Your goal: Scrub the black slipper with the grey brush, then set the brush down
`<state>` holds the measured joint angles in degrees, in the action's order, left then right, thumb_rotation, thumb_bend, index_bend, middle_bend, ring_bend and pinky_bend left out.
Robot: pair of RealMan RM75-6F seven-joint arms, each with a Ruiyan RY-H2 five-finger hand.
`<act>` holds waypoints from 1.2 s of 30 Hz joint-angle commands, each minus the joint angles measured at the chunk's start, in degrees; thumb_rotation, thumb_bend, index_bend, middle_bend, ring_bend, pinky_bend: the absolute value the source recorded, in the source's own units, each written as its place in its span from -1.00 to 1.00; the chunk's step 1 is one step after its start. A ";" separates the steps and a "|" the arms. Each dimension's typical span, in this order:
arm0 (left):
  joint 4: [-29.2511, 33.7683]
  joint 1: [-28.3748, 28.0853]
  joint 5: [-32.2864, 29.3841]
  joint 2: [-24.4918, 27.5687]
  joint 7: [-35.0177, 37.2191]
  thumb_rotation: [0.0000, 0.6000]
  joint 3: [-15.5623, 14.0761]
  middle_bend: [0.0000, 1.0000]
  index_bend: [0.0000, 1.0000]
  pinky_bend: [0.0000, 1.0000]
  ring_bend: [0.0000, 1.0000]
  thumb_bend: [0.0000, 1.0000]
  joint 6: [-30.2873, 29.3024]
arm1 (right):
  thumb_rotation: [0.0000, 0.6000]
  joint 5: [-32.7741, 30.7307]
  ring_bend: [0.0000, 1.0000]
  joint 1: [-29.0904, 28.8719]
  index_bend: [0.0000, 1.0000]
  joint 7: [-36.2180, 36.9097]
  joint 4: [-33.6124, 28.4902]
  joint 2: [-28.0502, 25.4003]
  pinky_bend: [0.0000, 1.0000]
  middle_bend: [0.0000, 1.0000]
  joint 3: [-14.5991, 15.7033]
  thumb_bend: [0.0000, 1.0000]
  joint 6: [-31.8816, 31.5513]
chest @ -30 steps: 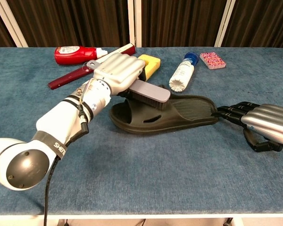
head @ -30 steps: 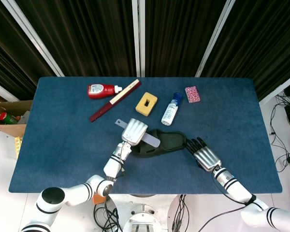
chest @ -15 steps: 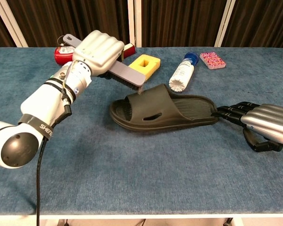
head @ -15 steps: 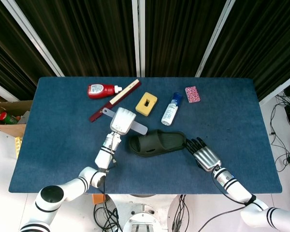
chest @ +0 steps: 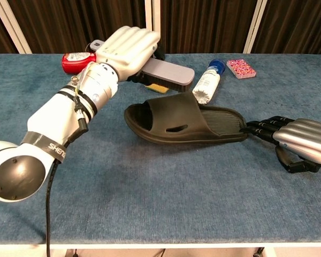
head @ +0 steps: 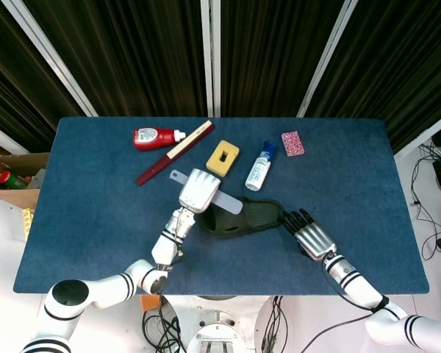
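Observation:
The black slipper lies flat near the table's front middle, its strap end to the left. My left hand grips the grey brush by its handle. The brush hangs in the air above the slipper's strap end, apart from it. My right hand rests on the table with its fingers stretched flat and their tips against the slipper's heel end.
Along the back lie a red bottle, a dark red ruler-like stick, a yellow sponge block, a white bottle with a blue cap and a pink patterned card box. A cardboard box sits off the table's left edge.
My left hand went from the slipper's strap back and left with the brush lifted, and has now swung rightward above the strap. The right hand stayed put, while the slipper's strap end shifted slightly back.

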<state>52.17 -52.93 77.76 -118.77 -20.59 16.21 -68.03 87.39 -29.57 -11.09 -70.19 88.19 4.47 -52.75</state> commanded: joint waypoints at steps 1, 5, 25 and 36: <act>-0.28 -0.31 3.40 -0.24 -4.80 1.00 -2.89 1.00 1.00 1.00 1.00 0.12 -1.80 | 0.93 -0.01 -1.00 -0.03 -1.00 0.09 0.12 0.13 -1.00 -0.94 0.01 0.90 0.04; -4.63 -0.63 5.40 -2.27 -8.78 1.00 -5.42 1.00 1.00 1.00 1.00 0.13 -1.52 | 0.93 0.01 -1.00 -0.02 -1.00 0.20 0.28 0.26 -1.00 -0.94 0.08 0.90 0.07; -20.92 -2.44 3.35 -3.71 -11.78 1.00 -1.64 1.00 1.00 1.00 1.00 0.12 -0.24 | 0.93 0.30 -1.00 -0.09 -1.00 1.36 0.59 0.16 -1.00 -0.94 0.32 0.91 0.05; -10.26 -0.42 5.24 -0.18 -6.35 1.00 -2.51 1.00 1.00 1.00 1.00 0.13 -6.13 | 0.93 0.41 -1.00 -0.17 -1.00 1.65 0.61 0.15 -1.00 -0.94 0.32 0.92 0.00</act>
<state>38.47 -54.19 81.33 -120.02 -28.70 14.94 -71.88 87.80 -29.74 -9.43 -69.58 88.33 4.79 -52.75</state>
